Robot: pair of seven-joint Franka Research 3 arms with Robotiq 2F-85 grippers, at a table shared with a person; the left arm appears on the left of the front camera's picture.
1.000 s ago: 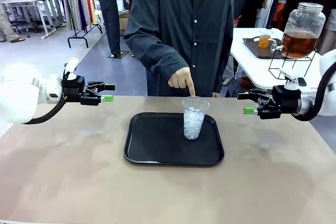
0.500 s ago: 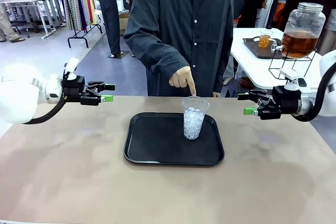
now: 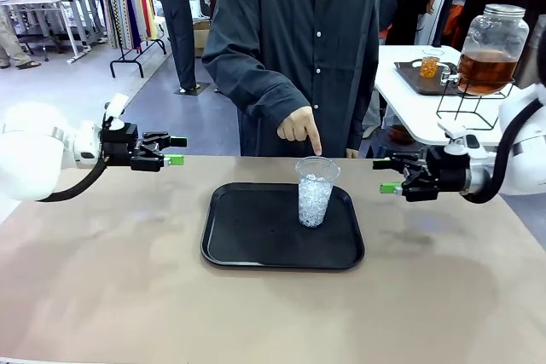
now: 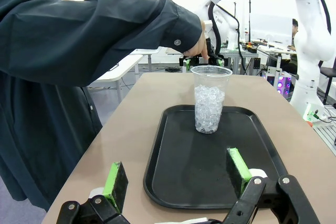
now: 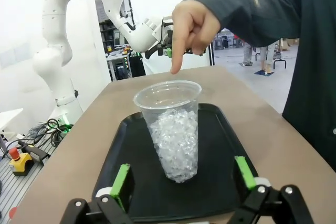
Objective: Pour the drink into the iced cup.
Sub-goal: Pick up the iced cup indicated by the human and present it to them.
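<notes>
The iced cup (image 3: 314, 193), clear plastic and mostly full of ice, stands upright at the back right of a black tray (image 3: 256, 240). A person's hand (image 3: 300, 130) points a finger down at its rim. The drink (image 3: 485, 71), amber liquid in a big lidded glass jar, sits on a wire stand on the white side table behind my right arm. My left gripper (image 3: 177, 150) hovers open, left of the tray. My right gripper (image 3: 386, 176) hovers open just right of the tray, facing the cup (image 5: 172, 129). Both wrist views show open fingers (image 4: 116, 184) (image 5: 244, 171) with nothing between them.
A small glass of amber drink (image 3: 429, 66) stands on a dark tray on the side table. The person stands close against the table's far edge. Bare tabletop (image 3: 128, 279) lies in front and to either side of the black tray (image 4: 184, 171).
My right gripper has moved left toward the tray and the cup, still open. The left arm, the cup and the pointing hand have stayed put.
</notes>
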